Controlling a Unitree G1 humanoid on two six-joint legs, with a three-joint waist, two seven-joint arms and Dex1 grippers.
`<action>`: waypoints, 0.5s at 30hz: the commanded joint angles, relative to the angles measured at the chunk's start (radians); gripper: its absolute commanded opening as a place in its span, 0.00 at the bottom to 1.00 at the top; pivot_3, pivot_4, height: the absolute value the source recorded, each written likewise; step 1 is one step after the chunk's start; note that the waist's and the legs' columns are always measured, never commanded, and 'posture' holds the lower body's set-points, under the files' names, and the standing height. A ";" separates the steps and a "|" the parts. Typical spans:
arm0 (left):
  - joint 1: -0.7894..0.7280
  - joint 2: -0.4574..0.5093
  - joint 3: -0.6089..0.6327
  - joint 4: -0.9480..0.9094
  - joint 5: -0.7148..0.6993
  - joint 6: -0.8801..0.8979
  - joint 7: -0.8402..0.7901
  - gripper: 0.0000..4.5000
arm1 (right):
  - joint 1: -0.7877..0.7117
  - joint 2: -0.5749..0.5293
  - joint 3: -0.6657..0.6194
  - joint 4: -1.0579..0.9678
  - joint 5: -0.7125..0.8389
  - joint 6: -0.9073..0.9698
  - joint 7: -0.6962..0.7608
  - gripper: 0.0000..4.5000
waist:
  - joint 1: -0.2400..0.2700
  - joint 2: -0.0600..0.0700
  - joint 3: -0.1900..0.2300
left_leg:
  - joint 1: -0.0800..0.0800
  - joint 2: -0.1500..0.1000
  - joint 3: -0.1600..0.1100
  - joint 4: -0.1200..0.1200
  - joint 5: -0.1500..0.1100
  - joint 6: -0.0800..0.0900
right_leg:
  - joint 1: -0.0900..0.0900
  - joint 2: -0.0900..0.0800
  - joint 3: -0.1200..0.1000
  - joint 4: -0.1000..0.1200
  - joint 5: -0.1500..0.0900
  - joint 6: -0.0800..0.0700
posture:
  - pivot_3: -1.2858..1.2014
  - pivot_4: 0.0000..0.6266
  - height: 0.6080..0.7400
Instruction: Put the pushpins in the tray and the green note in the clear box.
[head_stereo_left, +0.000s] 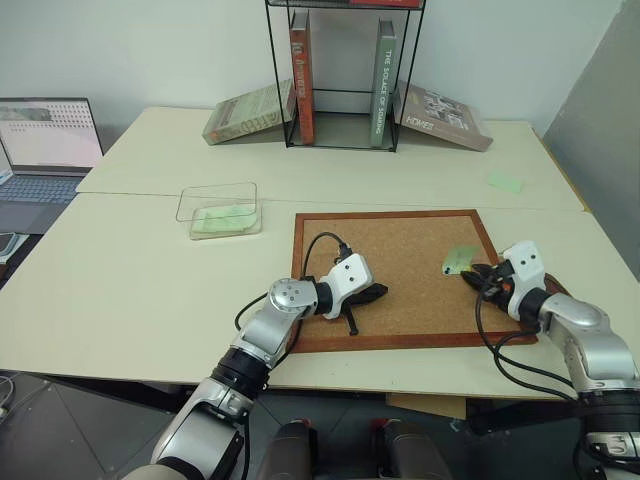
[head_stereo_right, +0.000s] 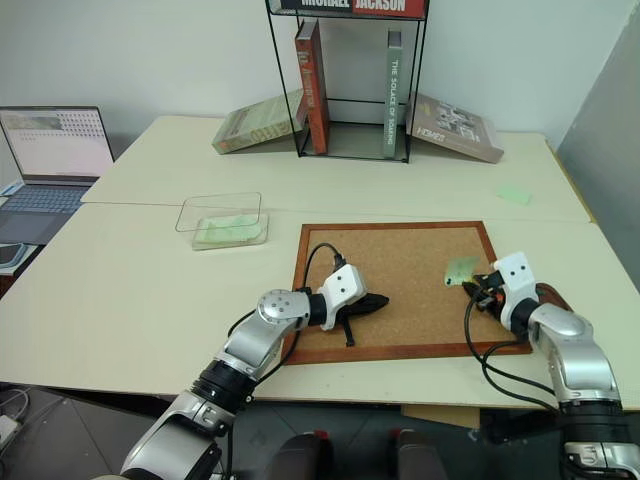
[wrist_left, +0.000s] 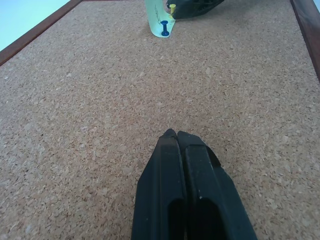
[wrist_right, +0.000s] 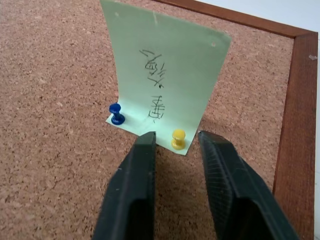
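The green note (wrist_right: 170, 75) stands curled up from the corkboard (head_stereo_left: 400, 250), near its right edge. A blue pushpin (wrist_right: 116, 114) and a yellow pushpin (wrist_right: 178, 139) pin its lower edge. My right gripper (wrist_right: 177, 135) is open, with the yellow pin between its fingers and a gap on each side. My left gripper (head_stereo_left: 375, 293) is shut and empty, low over the board's near left part. The clear box (head_stereo_left: 186, 208) sits to the left of the board with pale green slips inside. A dark red-brown tray (head_stereo_right: 548, 296) shows partly behind my right wrist.
A black wire book rack (head_stereo_left: 345, 80) with upright books and leaning books stands at the back. A laptop (head_stereo_left: 45, 150) is at the far left. Another flat green slip (head_stereo_left: 505, 182) lies at the back right. The table's front edge runs just below the board.
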 joint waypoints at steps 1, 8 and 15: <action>0.016 0.001 -0.022 0.003 0.023 0.016 0.002 0.00 | -0.014 -0.003 -0.017 -0.008 0.000 -0.016 -0.010 0.07 | 0.000 0.000 0.000 | 0.000 0.000 0.000 0.000 0.000 0.000 | 0.000 0.000 0.000 0.000 0.000 0.000 | 0.52 0.24 1.00; 0.022 -0.001 -0.022 -0.003 0.023 0.022 0.007 0.00 | -0.009 -0.013 -0.026 -0.031 0.009 -0.009 -0.005 0.00 | 0.000 0.000 0.000 | 0.000 0.000 0.000 0.000 0.000 0.000 | 0.000 0.000 0.000 0.000 0.000 0.000 | 0.52 0.24 1.00; 0.035 0.003 -0.026 -0.014 0.024 0.031 0.011 0.00 | -0.008 -0.025 -0.049 -0.104 0.053 0.006 0.026 0.00 | 0.000 0.000 0.000 | 0.000 0.000 0.000 0.000 0.000 0.000 | 0.000 0.000 0.000 0.000 0.000 0.000 | 0.52 0.24 1.00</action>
